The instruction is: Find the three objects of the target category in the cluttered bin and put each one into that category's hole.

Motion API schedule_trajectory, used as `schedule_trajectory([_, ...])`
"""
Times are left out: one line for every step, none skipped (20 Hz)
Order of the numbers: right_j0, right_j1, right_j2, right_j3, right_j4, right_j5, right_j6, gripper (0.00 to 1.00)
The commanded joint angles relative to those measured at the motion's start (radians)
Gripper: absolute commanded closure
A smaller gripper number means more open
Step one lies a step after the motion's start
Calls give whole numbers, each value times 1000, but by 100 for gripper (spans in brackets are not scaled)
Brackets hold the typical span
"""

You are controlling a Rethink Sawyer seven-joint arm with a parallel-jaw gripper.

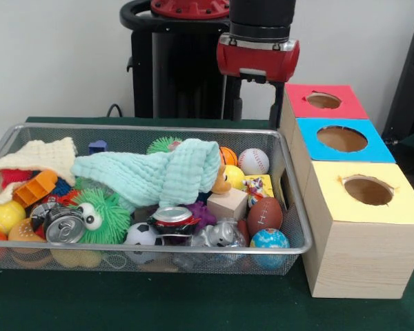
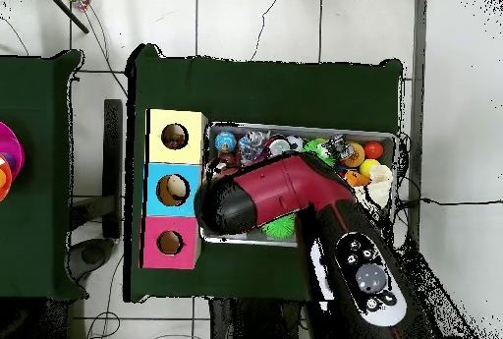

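The gripper (image 1: 257,69) stands wide open: under its red housing two dark fingers show, well apart, with the pale wall between them. In the front view it hangs above the far right corner of the wire bin (image 1: 159,127), close to the red-topped box (image 1: 324,101).

The bin is full. A mint knitted cloth (image 1: 159,176) lies across the middle and covers whatever is under it; a cream knitted cloth (image 1: 34,158) lies over the far left corner. At the near side are a green spiky ball with eyes (image 1: 100,214), two crushed drink cans (image 1: 63,226) (image 1: 174,217) and a small soccer ball (image 1: 141,234). On the right are a wood block (image 1: 228,203), a toy football (image 1: 264,215), a globe ball (image 1: 269,241) and, farther back, a baseball (image 1: 253,161).

One crumpled printed wrapper (image 1: 255,186), red, yellow and white, shows just beyond the wood block and the football. It is half hidden by them. I can make out no other wrapper with certainty.

To the right of the bin three wood boxes stand in a row. The nearest has the yellow top with the ragged round hole (image 1: 368,190); the blue-topped box (image 1: 342,138) stands between it and the red one.

In the overhead view the arm (image 2: 285,193) lies over the middle of the bin, so only the strip of contents on the side away from the robot's base shows, and the gripper itself is hidden under the arm's black end. The yellow hole (image 2: 175,138) is visible beside the bin's rim (image 2: 295,127).
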Motion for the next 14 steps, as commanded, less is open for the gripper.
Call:
schedule_trajectory([-42, 3, 24, -4, -82, 85, -296, 0])
schedule_trajectory([-47, 4, 25, -2, -86, 81, -293, 0])
schedule_trajectory([-51, 4, 26, -1, -93, 75, -292, 0])
schedule_trajectory([-53, 4, 25, 0, -100, 63, -284, 0])
schedule_trajectory([-56, 7, 27, -2, -106, 50, -277, 0])
schedule_trajectory([-56, 10, 23, -6, -116, 36, -265, 0])
schedule_trajectory([-57, 15, 22, -12, -127, 25, -258, 0])
schedule_trajectory([-58, 19, 22, -17, -138, 13, -251, 0])
schedule_trajectory([-57, 23, 22, -23, -148, 4, -246, 0])
schedule_trajectory([-56, 24, 21, -25, -155, -5, -239, 0])
schedule_trajectory([-58, 24, 22, -27, -160, -13, -232, 0])
schedule_trajectory([-61, 24, 25, -28, -164, -16, -233, 0])
schedule_trajectory([-65, 23, 27, -26, -171, -19, -234, 0])
schedule_trajectory([-65, 20, 25, -27, -180, -19, -234, 0])
